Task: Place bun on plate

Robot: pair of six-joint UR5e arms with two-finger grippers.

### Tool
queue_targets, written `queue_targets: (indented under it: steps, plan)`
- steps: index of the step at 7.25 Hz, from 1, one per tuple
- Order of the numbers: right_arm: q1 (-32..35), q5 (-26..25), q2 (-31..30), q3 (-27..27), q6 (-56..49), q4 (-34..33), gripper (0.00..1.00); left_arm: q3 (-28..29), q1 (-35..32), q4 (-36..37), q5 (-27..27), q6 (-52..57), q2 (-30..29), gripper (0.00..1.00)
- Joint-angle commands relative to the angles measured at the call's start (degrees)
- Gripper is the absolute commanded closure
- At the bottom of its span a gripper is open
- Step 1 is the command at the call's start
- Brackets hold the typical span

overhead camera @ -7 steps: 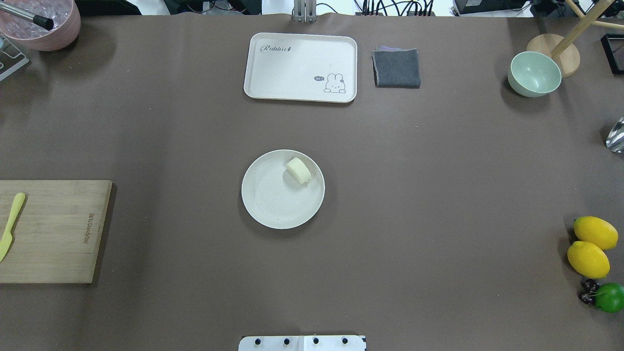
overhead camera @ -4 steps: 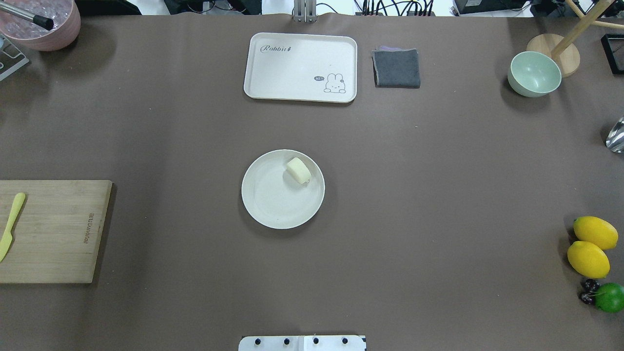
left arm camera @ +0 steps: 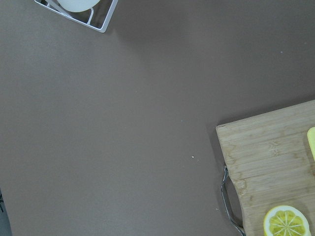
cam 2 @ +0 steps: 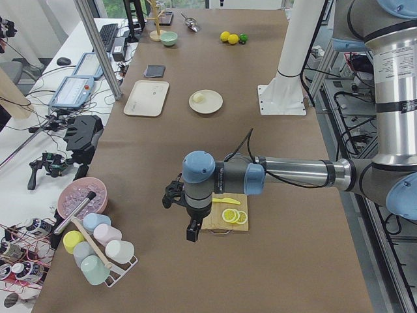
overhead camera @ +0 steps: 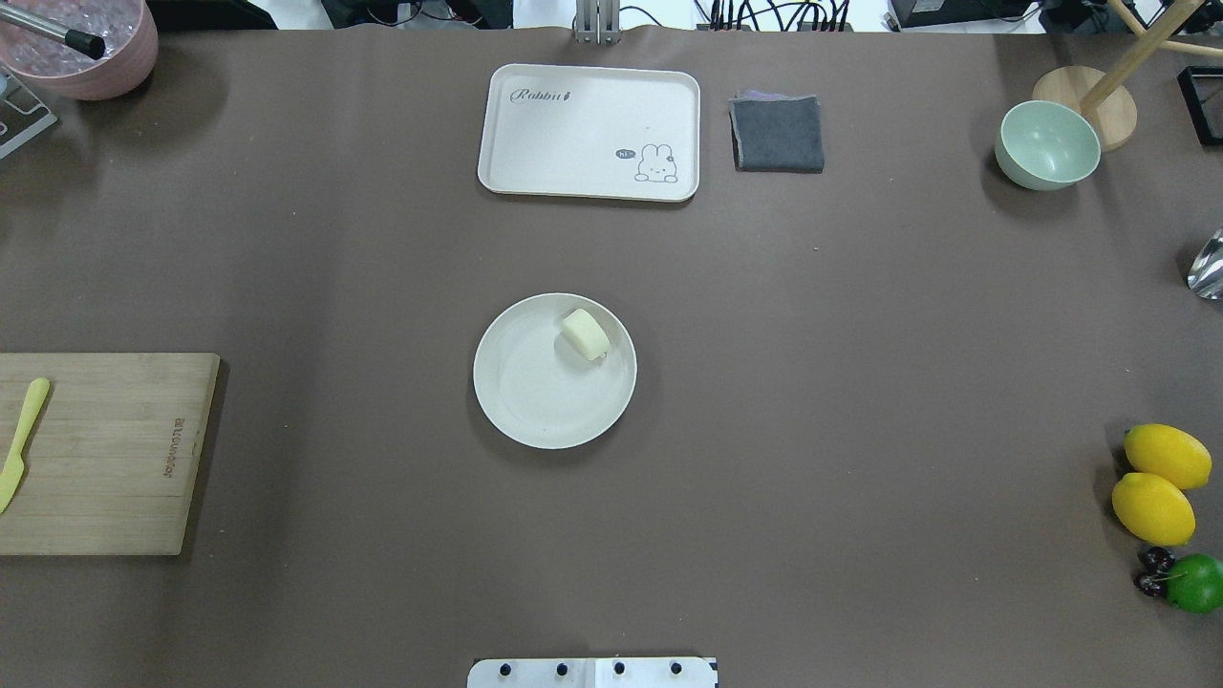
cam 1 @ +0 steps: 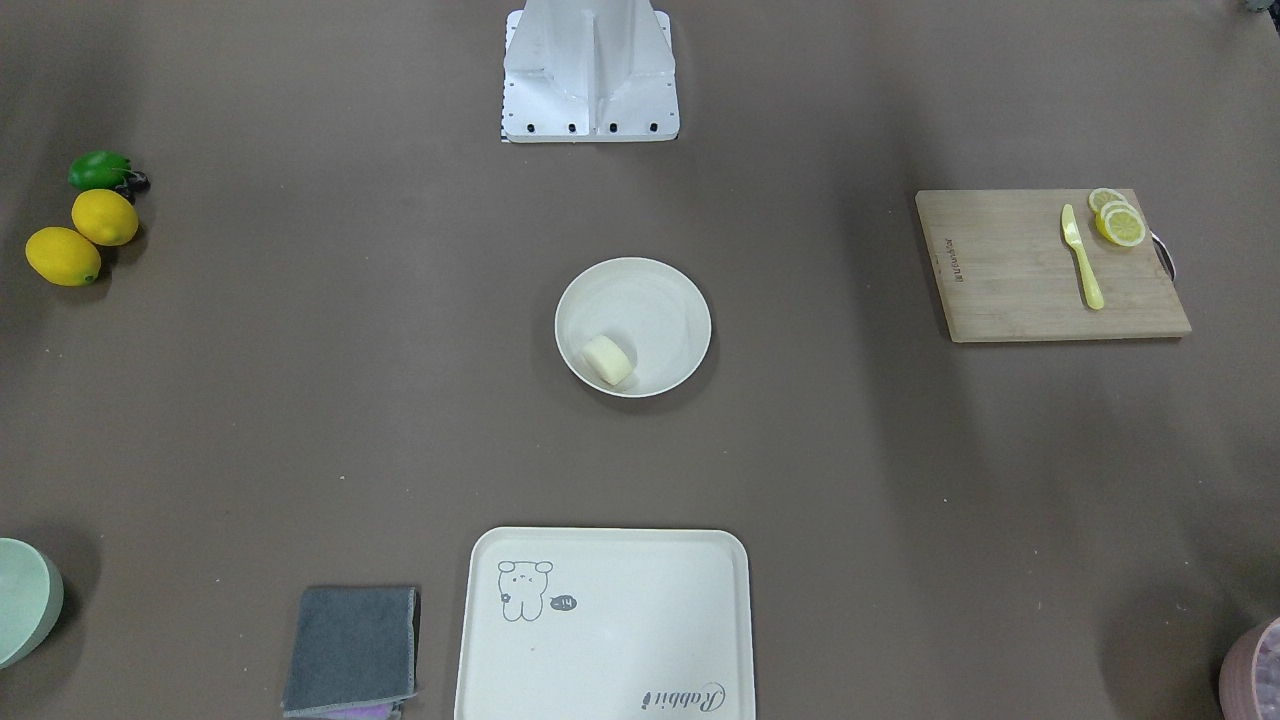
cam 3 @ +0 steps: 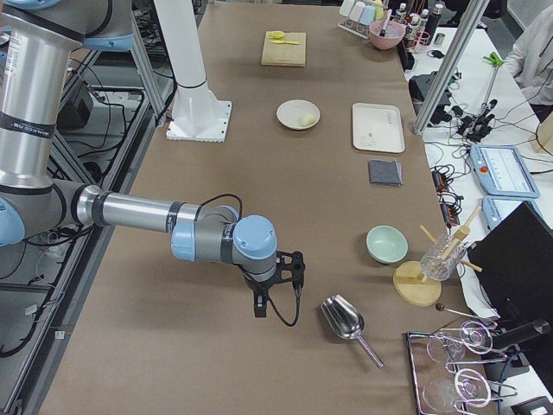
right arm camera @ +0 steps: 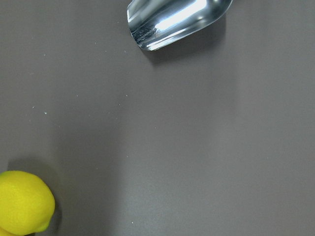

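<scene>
The bun (overhead camera: pixel 585 333) lay on the plate (overhead camera: pixel 535 401), by its far rim. My left tool (cam 2: pixel 192 229) and right tool (cam 3: pixel 259 304) hung well away at opposite ends, their spread impossible to tell.

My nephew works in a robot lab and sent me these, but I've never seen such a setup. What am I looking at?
Two robot arms stand at a brown table, each ending in a two-finger hand. Two pictures look down on the table, one from behind the robot and one from across it. Two come from the table's ends, and two from cameras on the wrists.

The left hand hangs beside the cutting board, the right hand near a metal scoop. Neither seems to hold anything.

In the middle, a pale bun lies on a round plate, near its rim. Around it are a tray, a grey cloth, a green bowl and two lemons.
</scene>
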Motion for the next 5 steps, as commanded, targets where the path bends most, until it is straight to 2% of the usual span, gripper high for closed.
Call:
queue_targets:
  steps: [1,5]
  plan:
    - [0.0,0.0,0.0,0.0,0.0,0.0,0.0,0.2,0.0,0.0,0.0,0.0,-0.3,0.02]
    - [0.0,0.0,0.1,0.0,0.0,0.0,0.0,0.2,0.1,0.0,0.0,-0.5,-1.0,0.02]
